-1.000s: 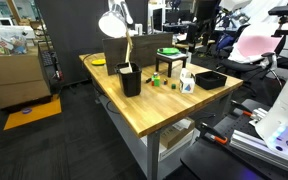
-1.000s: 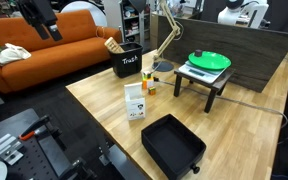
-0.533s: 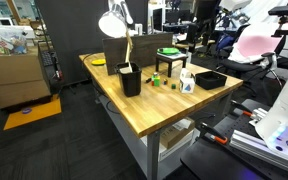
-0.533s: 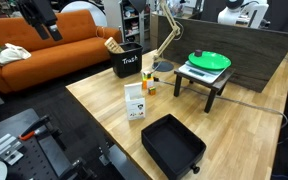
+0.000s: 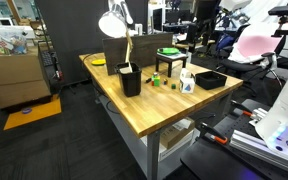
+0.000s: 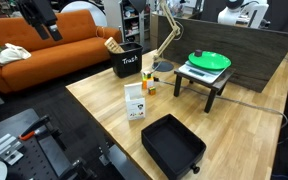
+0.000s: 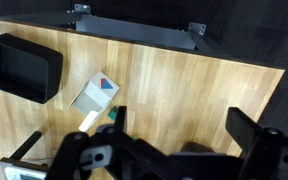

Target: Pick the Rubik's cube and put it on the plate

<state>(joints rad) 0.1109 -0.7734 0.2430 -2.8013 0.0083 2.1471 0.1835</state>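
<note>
The Rubik's cube point(image 6: 149, 87) is a small colourful block on the wooden table, close to a white carton point(image 6: 136, 100); it shows green in an exterior view point(image 5: 171, 85). The bright green plate point(image 6: 210, 61) lies on a small black stand, also seen in an exterior view point(image 5: 168, 52). In the wrist view my gripper point(image 7: 183, 122) hangs high above the table, open, with only bare wood between its fingers. A green corner point(image 7: 111, 114) peeks out beside the left finger, next to the carton point(image 7: 94, 95). The plate is hidden in the wrist view.
A black rectangular tray point(image 6: 172, 146) sits near the table's edge and shows in the wrist view point(image 7: 24, 68). A black bin point(image 6: 127, 60) and a desk lamp point(image 5: 115, 22) stand at one end. A second small object point(image 6: 144, 75) stands near the cube.
</note>
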